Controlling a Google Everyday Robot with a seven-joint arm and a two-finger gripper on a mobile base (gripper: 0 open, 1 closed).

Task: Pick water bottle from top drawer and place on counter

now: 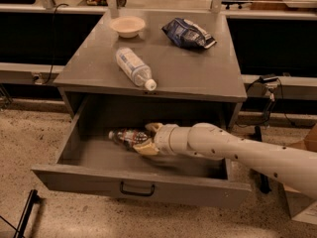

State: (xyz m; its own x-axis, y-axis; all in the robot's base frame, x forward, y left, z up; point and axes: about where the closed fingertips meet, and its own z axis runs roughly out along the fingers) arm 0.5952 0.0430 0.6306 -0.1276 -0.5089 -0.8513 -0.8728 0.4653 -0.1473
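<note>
In the top drawer (89, 175) the hand (148, 138), its 2 fingers (153, 127) spread, straddles the water bottle (125, 136), whose label is unreadable.

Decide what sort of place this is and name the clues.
Probably a robot lab or workshop: a grey metal cabinet with an open drawer, a speckled floor, and the robot's hand inside the drawer by a water bottle.

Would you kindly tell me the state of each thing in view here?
Top drawer: pulled open.
Water bottle: lying on its side in the drawer.
Pincer: inside the drawer, at the water bottle.
Fatter bottle: capped, lying on the counter.
Bowl: upright.
Snack bag: lying crumpled.
</note>
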